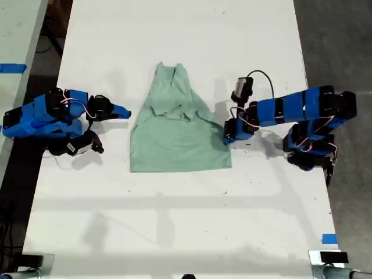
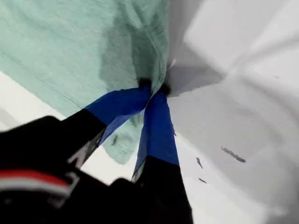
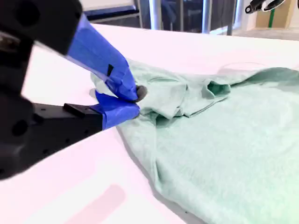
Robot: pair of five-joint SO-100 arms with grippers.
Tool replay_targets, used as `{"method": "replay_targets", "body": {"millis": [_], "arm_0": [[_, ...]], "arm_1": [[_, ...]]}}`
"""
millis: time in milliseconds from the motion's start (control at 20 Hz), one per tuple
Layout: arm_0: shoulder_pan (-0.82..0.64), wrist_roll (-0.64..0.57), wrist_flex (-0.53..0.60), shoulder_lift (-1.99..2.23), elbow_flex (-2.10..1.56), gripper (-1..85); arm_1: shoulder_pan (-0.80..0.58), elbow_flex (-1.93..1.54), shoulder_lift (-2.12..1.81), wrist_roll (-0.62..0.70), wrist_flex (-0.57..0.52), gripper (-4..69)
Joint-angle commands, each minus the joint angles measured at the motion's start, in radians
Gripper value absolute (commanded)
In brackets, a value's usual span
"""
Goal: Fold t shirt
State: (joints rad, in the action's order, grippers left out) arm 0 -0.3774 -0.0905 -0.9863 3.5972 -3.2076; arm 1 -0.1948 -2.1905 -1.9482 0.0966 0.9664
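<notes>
T-shirt lies mid-table, sleeves already folded inward but body still unfolded; my first gripper pinches its edge on the exterior view's right, my second gripper sits closed, empty, beside it.

The t shirt was soft, matt cloth, pale mint, plain and wrinkled, with a stitched hem showing along its edge in the first wrist view. The table looked smooth and white with a faint sheen, marked by a few small dark scuffs. My first end effector had blue, matt plastic fingers on black bodywork. My second end effector was the same blue plastic, smooth with a slight gloss, on matt black parts. Thin red and white wires ran over both arms.
</notes>
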Motion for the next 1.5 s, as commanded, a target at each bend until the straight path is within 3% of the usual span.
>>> {"method": "replay_targets", "body": {"millis": [0,250,550,700,750,800,950,1050,1150,1300,1450], "arm_0": [[0.015,-0.011,0.009,0.009,0.000,-0.1],[0.015,-0.012,0.011,0.009,0.000,-0.1],[0.015,-0.012,0.011,0.009,0.000,-0.1],[0.015,-0.012,0.009,0.009,0.000,-0.1],[0.015,-0.012,0.009,0.009,0.000,-0.1],[0.015,-0.012,0.009,0.009,0.000,-0.1],[0.017,-0.014,0.009,0.009,0.000,-0.1],[0.017,-0.014,0.009,0.009,0.000,-0.1],[0.017,-0.014,0.009,0.009,0.002,-0.1],[0.017,-0.014,0.009,0.009,0.002,-0.1],[0.017,-0.014,0.009,0.009,0.002,-0.1]], "arm_1": [[-0.025,0.025,-0.229,0.003,0.081,-0.8],[0.029,0.390,-0.114,0.091,0.141,-0.8],[0.097,1.057,0.520,0.167,0.219,-0.8],[0.115,1.221,0.758,0.173,0.186,-0.7],[0.120,1.221,0.781,0.173,0.163,6.4],[0.123,1.221,0.781,0.173,0.169,19.9],[0.103,1.215,0.652,0.170,0.322,30.4],[0.084,1.152,0.494,0.173,0.387,31.6],[0.067,1.074,0.330,0.144,0.463,-1.6],[0.054,0.819,0.025,0.084,0.465,-1.6],[0.029,0.439,-0.327,0.034,0.374,-1.6]]}}
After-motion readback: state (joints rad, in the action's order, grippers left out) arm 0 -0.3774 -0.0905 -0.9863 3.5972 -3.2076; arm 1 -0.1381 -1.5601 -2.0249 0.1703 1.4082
